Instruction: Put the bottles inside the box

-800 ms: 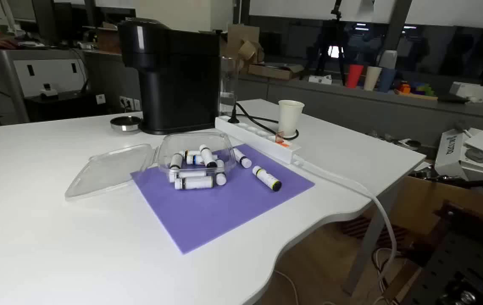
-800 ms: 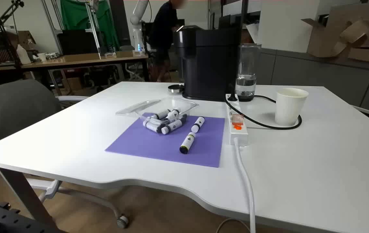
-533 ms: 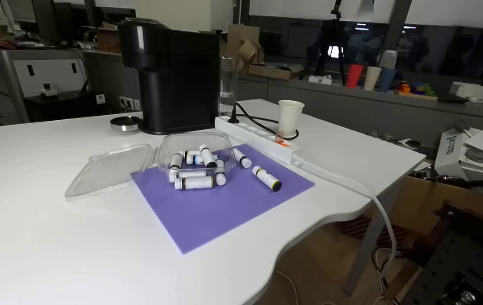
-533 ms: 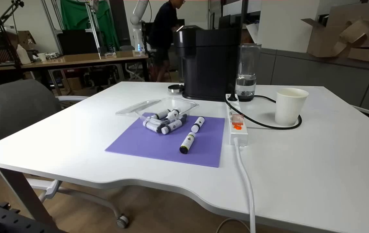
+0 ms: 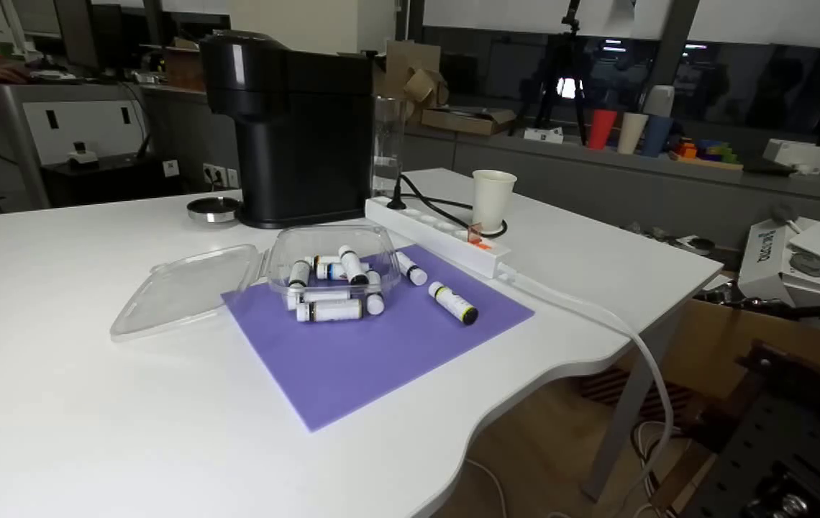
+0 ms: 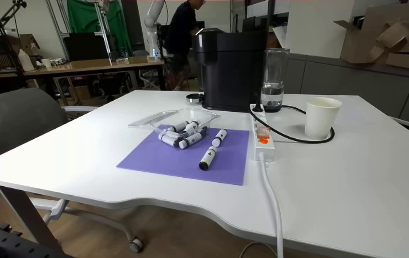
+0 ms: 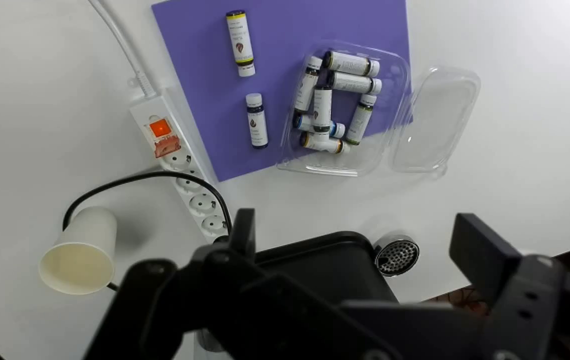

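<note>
Two white bottles with dark ends lie on the purple mat: one with yellow bands (image 7: 241, 45) and one plain (image 7: 257, 122). They also show in both exterior views, the yellow-banded one (image 5: 453, 303) (image 6: 208, 158) and the plain one (image 5: 411, 267) (image 6: 219, 137). Several more bottles (image 7: 321, 107) lie jumbled inside the clear plastic box (image 7: 325, 172), whose lid (image 7: 435, 120) is folded open flat. My gripper (image 7: 362, 237) is open, its fingers wide apart with nothing between them. It is high above the black machine, away from the bottles, and out of both exterior views.
The tall black coffee machine (image 5: 302, 137) stands behind the box, with a round metal piece (image 7: 397, 255) beside it. A white power strip (image 7: 185, 165) with a black cable borders the purple mat (image 7: 190, 55). A white cup (image 7: 85, 250) and a glass tank (image 6: 273, 79) stand nearby.
The person in the background has shifted slightly. The bottles, box and mat have not moved.
</note>
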Controlling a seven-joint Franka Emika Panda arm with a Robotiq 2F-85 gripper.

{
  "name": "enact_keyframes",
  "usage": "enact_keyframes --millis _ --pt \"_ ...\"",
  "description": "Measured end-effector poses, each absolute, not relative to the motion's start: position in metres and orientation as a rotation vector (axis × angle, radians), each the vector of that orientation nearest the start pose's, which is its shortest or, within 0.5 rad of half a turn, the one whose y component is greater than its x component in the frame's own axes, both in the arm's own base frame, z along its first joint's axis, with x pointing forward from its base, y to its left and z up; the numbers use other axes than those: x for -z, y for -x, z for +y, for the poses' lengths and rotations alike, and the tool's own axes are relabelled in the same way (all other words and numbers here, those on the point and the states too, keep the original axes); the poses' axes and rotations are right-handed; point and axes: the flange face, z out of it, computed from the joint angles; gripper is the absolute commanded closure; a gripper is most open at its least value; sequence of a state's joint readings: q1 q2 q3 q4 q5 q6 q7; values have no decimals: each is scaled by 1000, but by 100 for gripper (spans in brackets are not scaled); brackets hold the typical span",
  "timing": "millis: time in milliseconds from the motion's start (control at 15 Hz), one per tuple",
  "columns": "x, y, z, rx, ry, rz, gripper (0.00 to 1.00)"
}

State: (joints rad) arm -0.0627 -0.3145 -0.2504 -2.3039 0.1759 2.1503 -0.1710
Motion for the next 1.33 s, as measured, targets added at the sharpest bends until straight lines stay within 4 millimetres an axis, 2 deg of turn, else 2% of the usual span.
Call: enact_keyframes --millis 267,467,733,933,1333 --pt "-481 -453 -142 341 2940 317 0" --pt "-461 -462 -141 393 2993 303 0" --pt "-412 -471 -149 355 3076 286 0" --pt "-370 -473 -155 241 3122 279 0" --pt "-294 -467 -146 -22 3166 218 0"
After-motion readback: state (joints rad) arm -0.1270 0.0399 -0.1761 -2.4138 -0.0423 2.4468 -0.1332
